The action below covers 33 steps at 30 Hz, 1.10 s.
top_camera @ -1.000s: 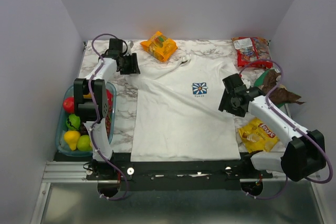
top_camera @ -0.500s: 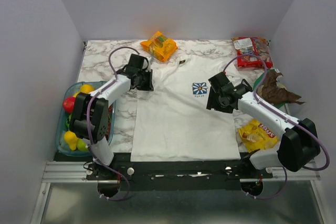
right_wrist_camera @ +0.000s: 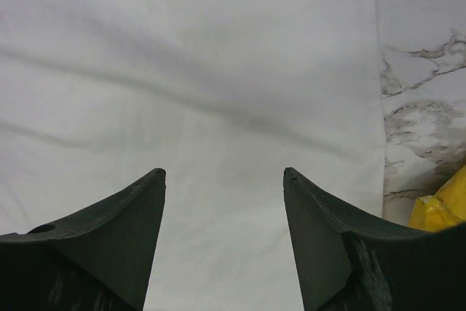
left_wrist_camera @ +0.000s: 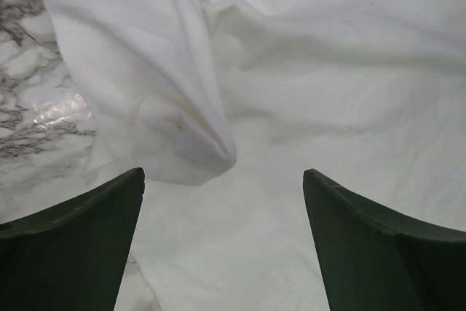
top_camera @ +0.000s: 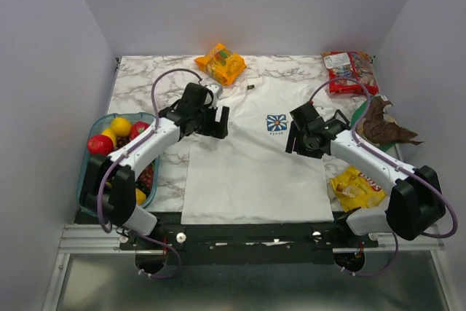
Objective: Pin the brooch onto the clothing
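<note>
Your left fingers (left_wrist_camera: pixel 222 242) have swung in over the shirt (top_camera: pixel 251 165) and sprung apart, empty; right fingers (right_wrist_camera: pixel 224 242) hover apart. No brooch visible; pinning not begun.

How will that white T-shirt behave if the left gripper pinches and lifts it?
The T-shirt is probably floppy: its sleeve is already bunched into soft folds. It likely drapes from a pinch rather than lifting flat. Pushed, it would probably wrinkle across the marble table.
</note>
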Motion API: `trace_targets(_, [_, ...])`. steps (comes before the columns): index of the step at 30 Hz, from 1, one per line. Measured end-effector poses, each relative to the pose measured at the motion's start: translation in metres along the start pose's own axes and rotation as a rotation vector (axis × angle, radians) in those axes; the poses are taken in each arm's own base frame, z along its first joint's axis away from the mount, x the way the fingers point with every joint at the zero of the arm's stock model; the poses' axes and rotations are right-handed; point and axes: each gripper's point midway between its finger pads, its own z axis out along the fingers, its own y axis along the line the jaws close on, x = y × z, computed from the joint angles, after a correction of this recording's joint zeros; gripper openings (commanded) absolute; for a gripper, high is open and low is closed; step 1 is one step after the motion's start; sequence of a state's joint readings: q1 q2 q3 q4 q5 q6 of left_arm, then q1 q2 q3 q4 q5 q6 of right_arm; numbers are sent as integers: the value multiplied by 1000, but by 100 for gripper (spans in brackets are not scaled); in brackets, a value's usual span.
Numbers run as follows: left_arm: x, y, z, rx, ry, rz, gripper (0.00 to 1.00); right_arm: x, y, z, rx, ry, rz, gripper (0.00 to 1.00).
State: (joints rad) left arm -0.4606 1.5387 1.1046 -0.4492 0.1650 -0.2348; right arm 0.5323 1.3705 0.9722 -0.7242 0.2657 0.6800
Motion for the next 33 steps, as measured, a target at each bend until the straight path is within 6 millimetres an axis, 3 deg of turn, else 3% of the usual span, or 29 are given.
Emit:
trace_targets(4, [-45, 6, -45, 0, -207, -3, 90, 2, -2, 0, 0, 2, -1, 74])
trace_targets(7, [-67, 39, -58, -29, -289, -84, 72, 2, -1, -1, -4, 0, -1, 74])
trace_targets(10, [-58, 82, -37, -68, -229, -198, 68, 2, -1, -3, -12, -4, 1, 74])
trace_targets(12, [-40, 93, -13, -57, -149, -246, 66, 3, -1, -3, -15, -3, 1, 74])
trace_targets(15, [-14, 83, 14, 29, -40, -288, 64, 6, -2, -1, -17, 4, 0, 74])
trace_targets(18, [-4, 71, 26, 106, 9, -310, 64, 9, -2, 1, -20, 10, 0, 74])
trace_targets(26, [0, 74, 45, 120, 54, -331, 62, 20, -7, 3, -25, 24, -1, 74])
trace_targets(33, [2, 76, 49, 117, 62, -343, 57, 27, -10, 3, -35, 28, 0, 74])
